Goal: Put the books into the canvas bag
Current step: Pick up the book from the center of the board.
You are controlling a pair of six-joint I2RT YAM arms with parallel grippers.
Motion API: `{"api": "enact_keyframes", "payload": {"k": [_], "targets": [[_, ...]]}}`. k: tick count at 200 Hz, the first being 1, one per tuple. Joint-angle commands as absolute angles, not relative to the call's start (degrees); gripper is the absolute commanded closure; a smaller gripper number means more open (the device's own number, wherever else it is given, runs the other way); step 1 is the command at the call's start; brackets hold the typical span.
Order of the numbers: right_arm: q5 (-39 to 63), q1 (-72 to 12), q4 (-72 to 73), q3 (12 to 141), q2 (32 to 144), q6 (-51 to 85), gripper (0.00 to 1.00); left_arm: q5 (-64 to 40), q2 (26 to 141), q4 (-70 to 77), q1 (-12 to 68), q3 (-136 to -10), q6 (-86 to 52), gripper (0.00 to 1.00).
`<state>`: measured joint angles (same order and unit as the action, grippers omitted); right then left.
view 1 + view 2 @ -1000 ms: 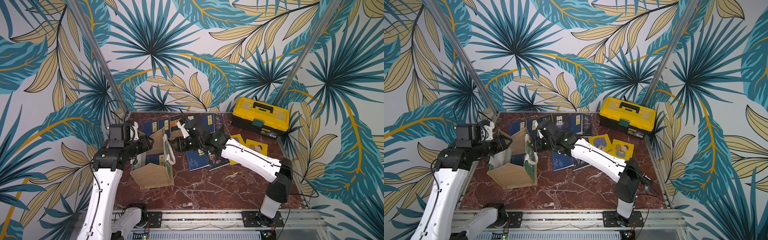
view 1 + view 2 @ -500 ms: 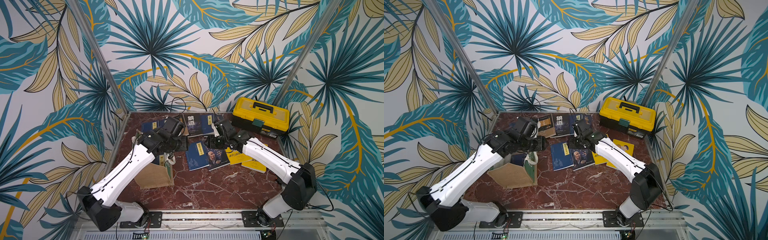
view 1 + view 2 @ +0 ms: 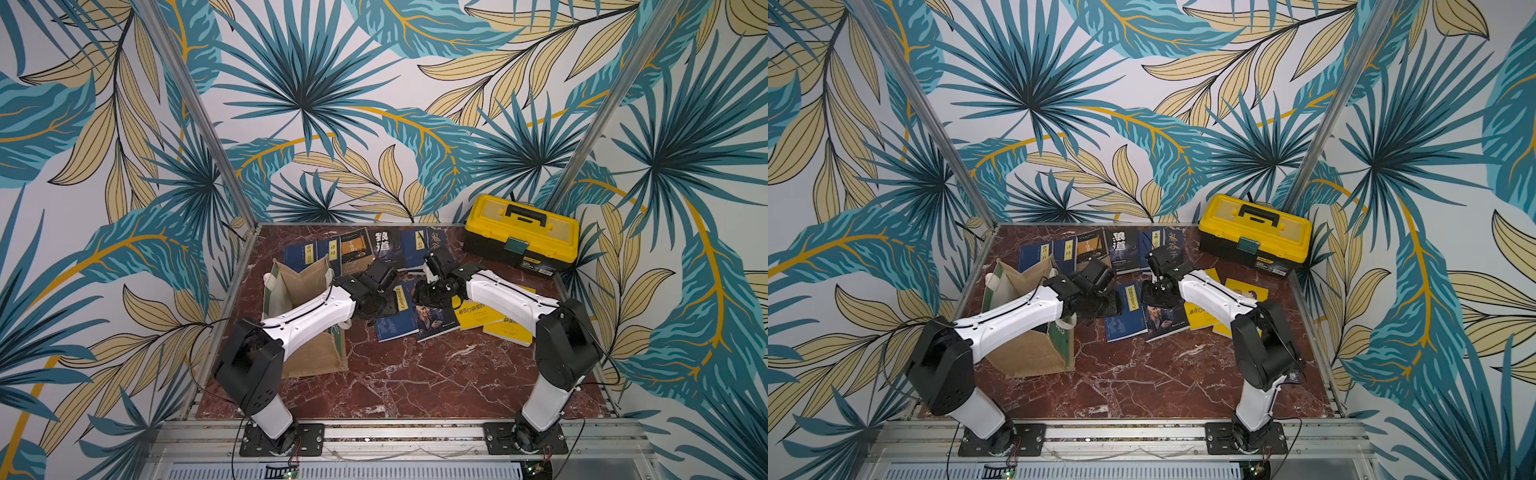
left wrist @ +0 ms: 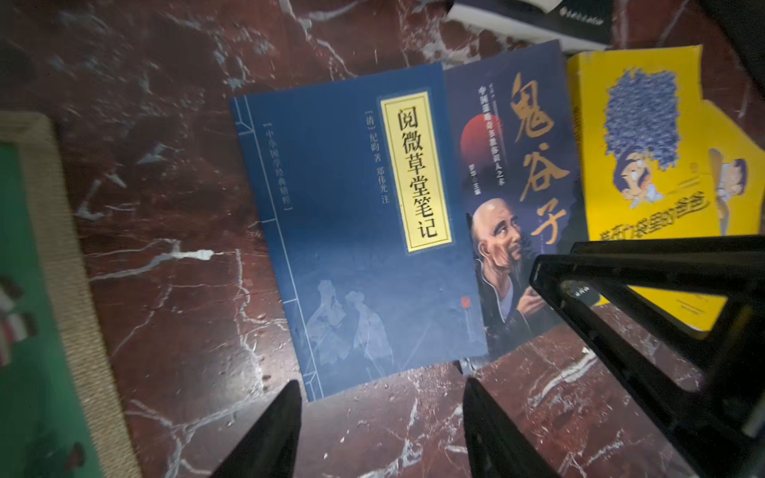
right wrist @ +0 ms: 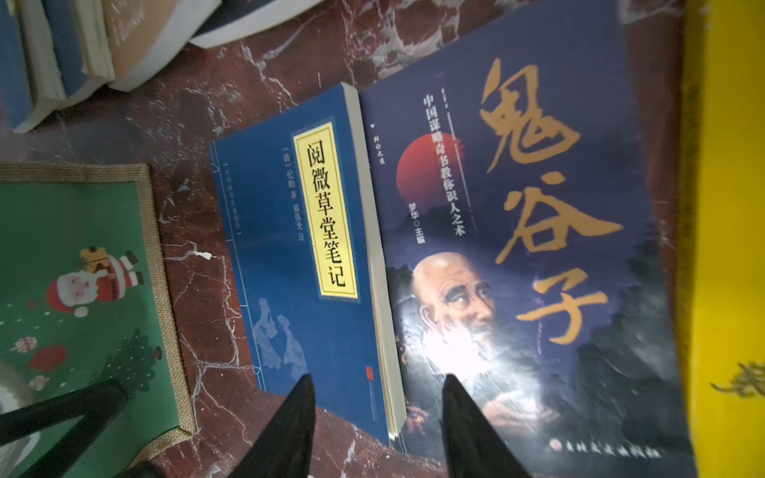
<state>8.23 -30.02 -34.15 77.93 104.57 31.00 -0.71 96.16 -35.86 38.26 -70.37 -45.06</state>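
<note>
Teal-and-tan leaf-print wallpaper (image 3: 374, 62) on three sides of red-brown marble surface (image 3: 415, 374); aluminium posts (image 3: 199, 112) at its far corners.

We see the tan canvas bag (image 3: 318, 359) standing open at left. A navy book (image 3: 392, 326) and a dark book (image 3: 436, 322) lie flat mid-worktop, yellow books (image 3: 505, 330) to their right, further books (image 3: 388, 247) along the far edge.

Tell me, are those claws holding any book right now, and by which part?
Nothing is held. The left gripper and right gripper both hang open and empty above the navy book and the dark portrait book, lying flat.
</note>
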Motion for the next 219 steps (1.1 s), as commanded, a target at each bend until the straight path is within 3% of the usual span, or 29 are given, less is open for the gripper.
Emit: {"api": "enact_keyframes", "payload": {"k": [1,108,176,219], "targets": [[10.6,-30.0,-33.5,80.8,107.9,30.4,0.5,-2.3,99.0,-29.1,37.1,-67.8,-46.7,0.37],[10.6,-30.0,-34.1,81.9,113.2,27.2,0.51,-6.5,106.0,-16.1,33.9,-58.7,-53.5,0.37],[11.1,-30.0,-32.1,78.5,111.4,27.2,0.63,-12.5,106.9,-4.6,34.1,-54.4,-56.8,0.38],[11.1,-30.0,-31.4,77.4,111.0,26.8,0.7,-15.9,106.4,-0.9,34.8,-54.2,-56.1,0.44]]}}
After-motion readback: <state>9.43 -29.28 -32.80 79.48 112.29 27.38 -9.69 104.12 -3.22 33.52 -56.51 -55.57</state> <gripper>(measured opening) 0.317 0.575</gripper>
